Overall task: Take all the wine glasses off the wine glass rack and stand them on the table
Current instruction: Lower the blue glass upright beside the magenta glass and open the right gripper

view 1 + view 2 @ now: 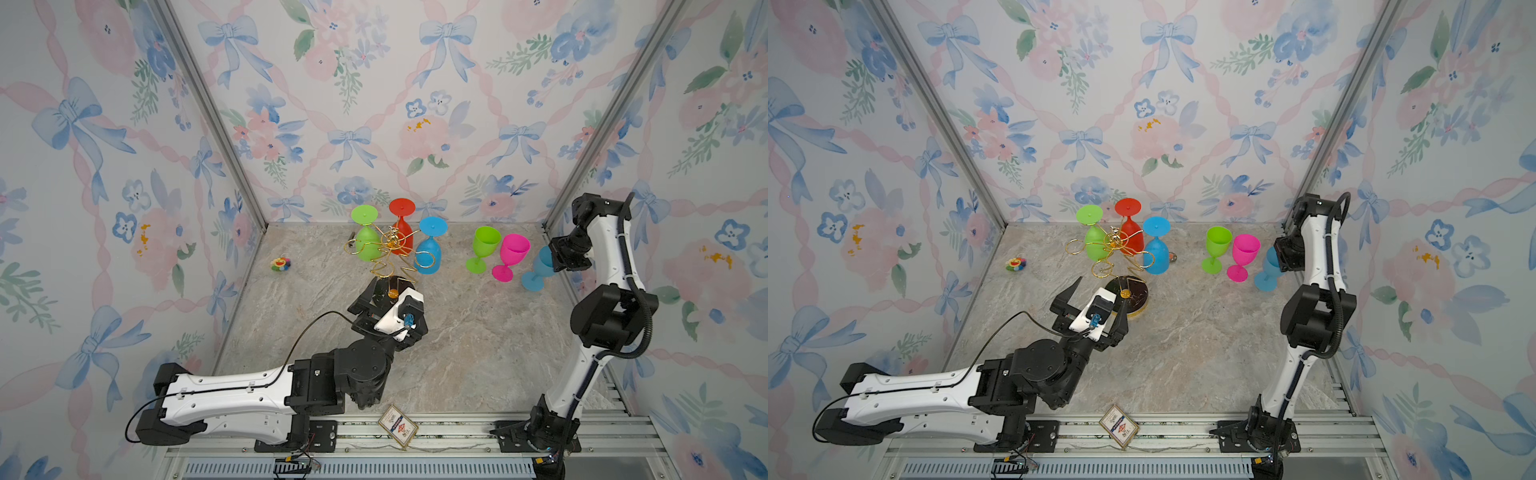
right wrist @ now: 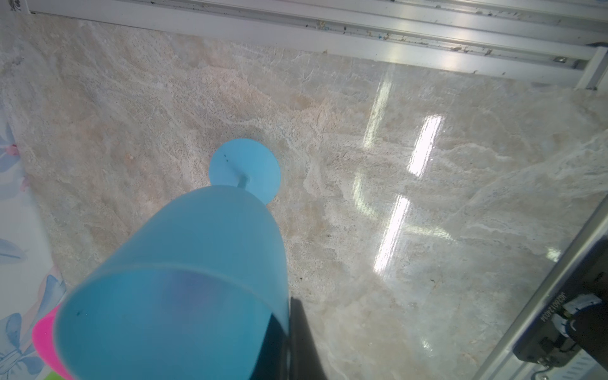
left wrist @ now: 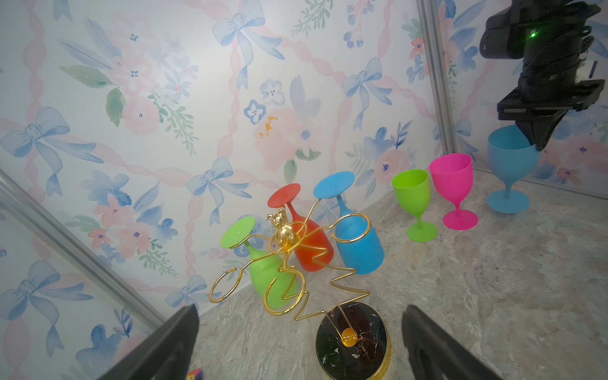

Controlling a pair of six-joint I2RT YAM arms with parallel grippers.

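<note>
The gold wire wine glass rack [image 1: 390,249] [image 3: 283,237] stands on its round black base [image 1: 1128,294] [image 3: 352,342] near the back wall. Three wine glasses hang upside down on it: green [image 1: 368,245], red [image 1: 402,237] and blue [image 1: 430,253]. My left gripper [image 1: 390,293] [image 1: 1100,291] [image 3: 300,311] is open, high in front of the base and touching nothing. A light blue wine glass [image 1: 538,270] [image 2: 197,263] stands upright at the far right, off the rack. My right gripper [image 1: 555,259] [image 2: 289,316] is shut on its rim, with its foot at or just above the tabletop.
An upright green glass [image 1: 484,245] and a pink glass [image 1: 513,253] stand close to the left of the held one. A small colourful toy [image 1: 280,263] lies near the left wall. A card [image 1: 397,426] rests on the front rail. Floral walls close three sides.
</note>
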